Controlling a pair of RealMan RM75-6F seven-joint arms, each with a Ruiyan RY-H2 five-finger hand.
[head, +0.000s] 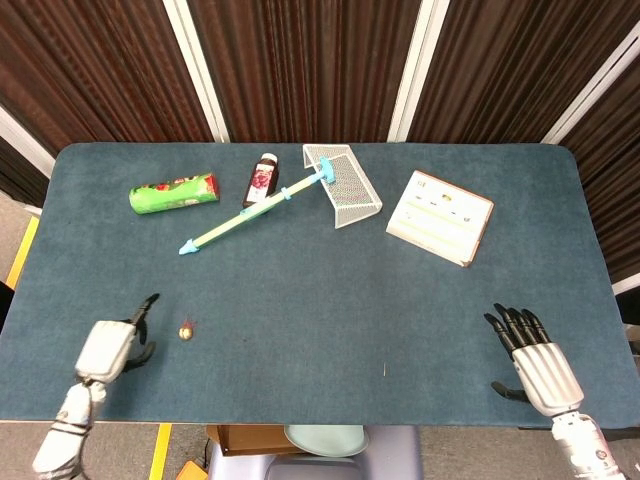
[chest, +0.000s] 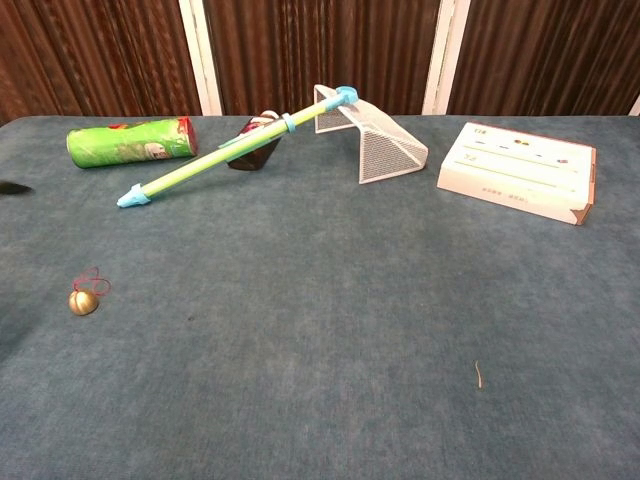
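Golden bell (chest: 83, 301) lies on the table beside the released left robot hand (head: 107, 347); right robot hand (head: 535, 360) released too

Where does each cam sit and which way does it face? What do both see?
Head view: high above the near edge, looking steeply down on the table; left hand and right hand show.
Chest view: low at the near edge, facing across toward the curtains; only a dark fingertip at the left edge.
Shared: bell, net, green can, box.
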